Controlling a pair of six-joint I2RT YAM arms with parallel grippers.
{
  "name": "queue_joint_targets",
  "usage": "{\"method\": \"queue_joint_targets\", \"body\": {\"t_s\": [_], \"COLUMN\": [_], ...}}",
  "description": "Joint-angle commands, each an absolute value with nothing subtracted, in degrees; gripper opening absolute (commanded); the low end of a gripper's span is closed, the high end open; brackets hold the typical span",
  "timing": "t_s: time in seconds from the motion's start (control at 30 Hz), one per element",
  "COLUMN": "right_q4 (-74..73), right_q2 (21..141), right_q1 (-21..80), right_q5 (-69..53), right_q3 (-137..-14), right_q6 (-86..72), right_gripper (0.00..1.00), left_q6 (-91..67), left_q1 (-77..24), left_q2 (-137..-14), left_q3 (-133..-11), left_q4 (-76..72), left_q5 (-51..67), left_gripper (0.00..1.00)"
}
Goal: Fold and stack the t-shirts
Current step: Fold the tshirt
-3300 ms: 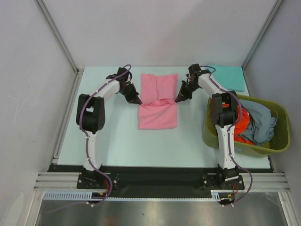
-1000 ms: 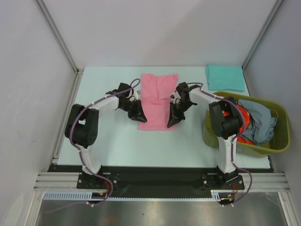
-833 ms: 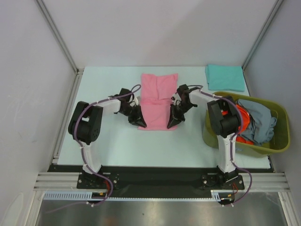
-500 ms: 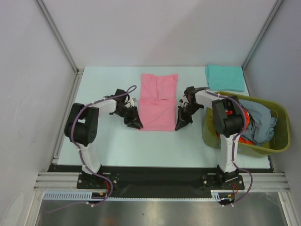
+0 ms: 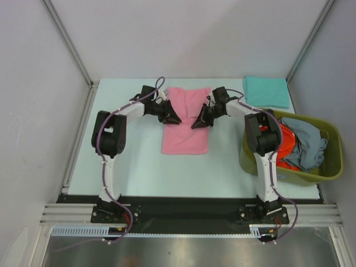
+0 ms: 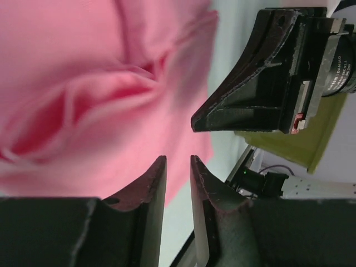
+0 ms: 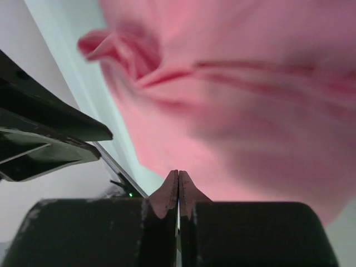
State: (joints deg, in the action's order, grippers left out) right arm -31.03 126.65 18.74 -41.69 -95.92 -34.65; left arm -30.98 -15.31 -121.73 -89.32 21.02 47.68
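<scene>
Left gripper [image 5: 173, 118]: fingers [image 6: 157, 186] stand a narrow slit apart with nothing between them, over the shirt's left side.
Pink cloth t-shirt [image 5: 186, 139]: lies on the pale table [image 5: 133, 161] under and between both tools, bunched into ridges.
Right gripper [image 5: 196, 124]: fingers [image 7: 192, 196] are pressed together, with no cloth seen between them.
Folded teal t-shirt [image 5: 266, 92]: well right of the right gripper.
Olive-green plastic basket [image 5: 329, 166]: further right, holding the orange-red t-shirt [image 5: 285, 151] and the grey-blue t-shirt [image 5: 307, 142].

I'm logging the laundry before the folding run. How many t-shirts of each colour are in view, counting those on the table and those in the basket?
pink t-shirt: 1
teal t-shirt: 1
orange-red t-shirt: 1
grey-blue t-shirt: 1
Total: 4
</scene>
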Motion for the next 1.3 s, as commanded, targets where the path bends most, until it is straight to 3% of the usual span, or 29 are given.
{"method": "queue_joint_targets", "body": {"t_s": [0.0,0.3,0.67,0.77,1.0,1.17,1.27], "right_q4": [-19.19,-6.08,-6.16,-10.25,-28.11,-32.33,-36.19], "right_q2": [131.74,137.11,135.36,132.72,124.73,125.15,126.64], "right_q1": [17.32,13.1,9.49,9.93,10.63,13.35,17.22], "right_q5": [-46.23,-47.9,-48.69,-50.01,-43.61,-46.65,-49.47], "right_q3": [-97.03,-96.15,-93.87,-95.0,-97.47,-96.77,-96.5], "right_q6": [-44.37,-53.43,-53.08,-50.21,-37.55,-35.43,-30.78], "right_gripper": [0.0,0.0,0.0,0.0,0.0,0.0,0.0], "left_q6": [-34.36,-38.67,-42.28,-40.09,-31.65,-32.52,-32.44], "left_q1": [-13.89,-11.52,-10.63,-10.81,-11.6,-12.57,-12.74], "left_q2": [-127.96,-135.35,-137.99,-134.13,-118.23,-111.46,-110.3], "left_q3": [-92.02,-95.62,-98.96,-98.0,-89.75,-78.68,-70.77], "left_q4": [15.48,7.3,6.5,8.51,13.97,12.22,10.72], "left_q5": [51.5,52.03,51.33,50.19,46.05,47.8,48.34], "left_gripper": [0.29,0.28,0.27,0.27,0.41,0.39,0.33]}}
